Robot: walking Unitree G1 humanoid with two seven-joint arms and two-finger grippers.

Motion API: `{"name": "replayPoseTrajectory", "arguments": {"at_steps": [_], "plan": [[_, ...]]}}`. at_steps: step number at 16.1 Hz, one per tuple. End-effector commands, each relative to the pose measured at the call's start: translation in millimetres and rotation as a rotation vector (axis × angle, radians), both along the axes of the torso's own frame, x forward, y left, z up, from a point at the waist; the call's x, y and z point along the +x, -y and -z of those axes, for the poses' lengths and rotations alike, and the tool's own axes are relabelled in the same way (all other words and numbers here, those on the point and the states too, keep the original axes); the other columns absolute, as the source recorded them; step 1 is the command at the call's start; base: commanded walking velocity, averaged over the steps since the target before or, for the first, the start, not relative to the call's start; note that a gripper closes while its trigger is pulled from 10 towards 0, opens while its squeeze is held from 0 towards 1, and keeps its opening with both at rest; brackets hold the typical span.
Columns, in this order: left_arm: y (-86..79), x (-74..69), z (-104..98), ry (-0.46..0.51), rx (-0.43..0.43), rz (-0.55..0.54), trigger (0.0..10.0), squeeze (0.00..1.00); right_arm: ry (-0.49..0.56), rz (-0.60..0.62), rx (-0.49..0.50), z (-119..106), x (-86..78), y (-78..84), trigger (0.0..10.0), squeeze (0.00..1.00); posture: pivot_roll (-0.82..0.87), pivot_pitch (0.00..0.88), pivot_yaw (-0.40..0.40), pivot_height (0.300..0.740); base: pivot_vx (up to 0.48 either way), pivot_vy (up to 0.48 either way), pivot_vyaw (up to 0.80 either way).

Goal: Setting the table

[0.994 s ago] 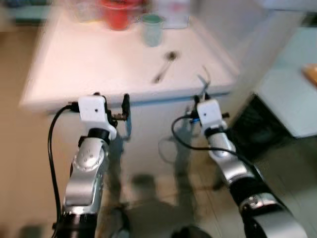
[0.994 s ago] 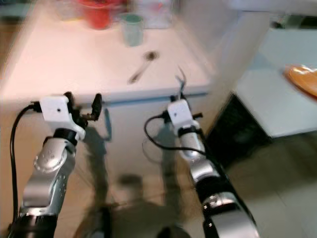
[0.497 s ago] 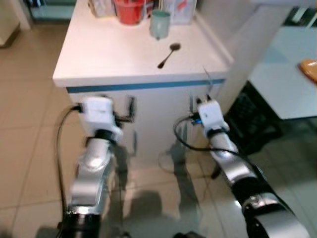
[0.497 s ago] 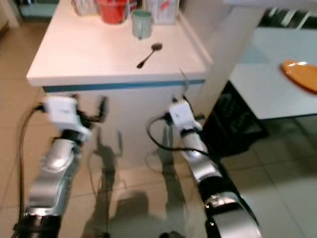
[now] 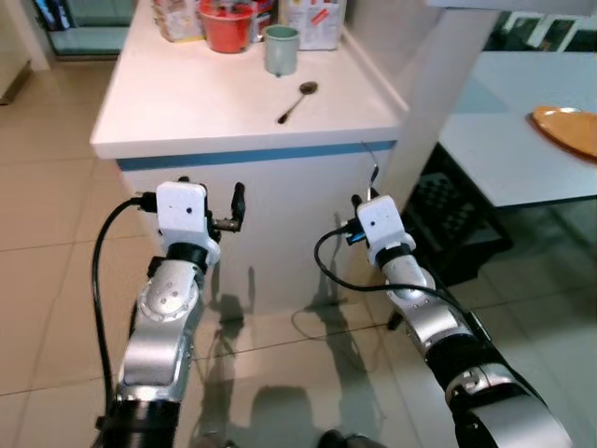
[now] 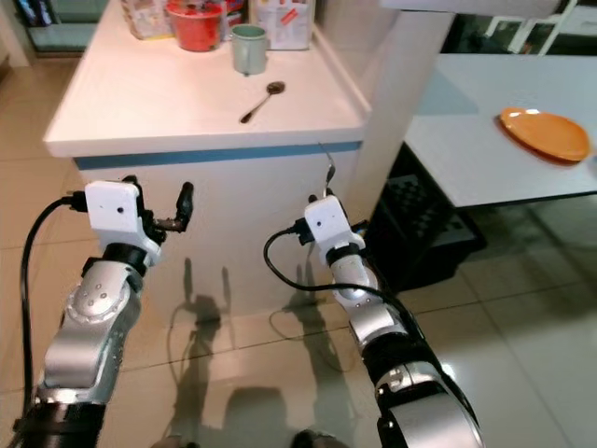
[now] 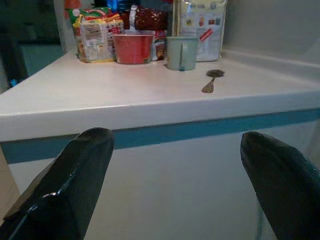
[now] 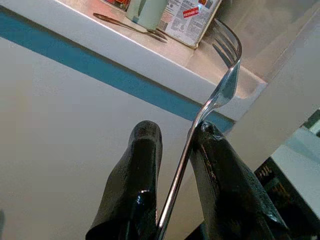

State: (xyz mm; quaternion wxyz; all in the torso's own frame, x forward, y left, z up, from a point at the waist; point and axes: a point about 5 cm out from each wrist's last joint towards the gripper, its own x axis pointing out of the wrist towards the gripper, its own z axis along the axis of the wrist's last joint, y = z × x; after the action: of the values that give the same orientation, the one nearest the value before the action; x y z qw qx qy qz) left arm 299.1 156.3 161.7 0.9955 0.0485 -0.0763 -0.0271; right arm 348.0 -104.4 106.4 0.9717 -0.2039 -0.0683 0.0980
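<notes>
The right gripper [image 8: 172, 165] pinches a fork [image 8: 220, 90], tines up, near the counter [image 5: 187, 93] front. The left gripper [image 7: 175, 165] hangs spread wide. A spoon [image 5: 296, 101] lies beside a green cup [image 5: 280, 49]; right, an orange plate [image 6: 544, 133].

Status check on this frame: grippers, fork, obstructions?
Right gripper shut on fork, tines up, below counter edge. Left gripper open, empty. Spoon on counter; nothing blocking.

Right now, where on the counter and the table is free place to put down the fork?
The counter is bare in front, before the spoon; its back is crowded around the cup. The table is bare beside the orange plate. The right pincer holds the fork.
</notes>
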Motion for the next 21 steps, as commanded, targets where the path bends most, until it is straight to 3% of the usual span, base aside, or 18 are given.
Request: {"name": "replayPoseTrajectory", "arguments": {"at_steps": [1,9,13,21], "plan": [[7.7,1.6,1.8,-0.015,0.012,0.017,10.0,0.00,-0.012,0.006,-0.019,0.0,2.1,4.7,0.0,0.00,0.17,0.081,-0.062,0.740,0.000,-0.446,0.00],[8.3,2.2,3.2,-0.022,0.004,0.013,10.0,0.00,-0.029,-0.012,-0.013,3.1,-0.3,2.4,0.0,0.00,0.17,0.086,-0.060,0.740,0.000,-0.434,0.00],[12.7,5.0,0.0,-0.002,0.007,0.024,10.0,0.00,0.114,0.007,-0.024,-21.4,6.6,5.3,0.0,0.00,0.16,0.076,-0.056,0.740,0.265,-0.398,0.00],[13.2,8.8,4.6,-0.031,0.057,0.003,10.0,0.00,0.116,-0.004,-0.014,-19.9,4.7,0.5,0.0,0.00,0.15,0.079,-0.048,0.740,0.343,-0.326,0.00]]}}
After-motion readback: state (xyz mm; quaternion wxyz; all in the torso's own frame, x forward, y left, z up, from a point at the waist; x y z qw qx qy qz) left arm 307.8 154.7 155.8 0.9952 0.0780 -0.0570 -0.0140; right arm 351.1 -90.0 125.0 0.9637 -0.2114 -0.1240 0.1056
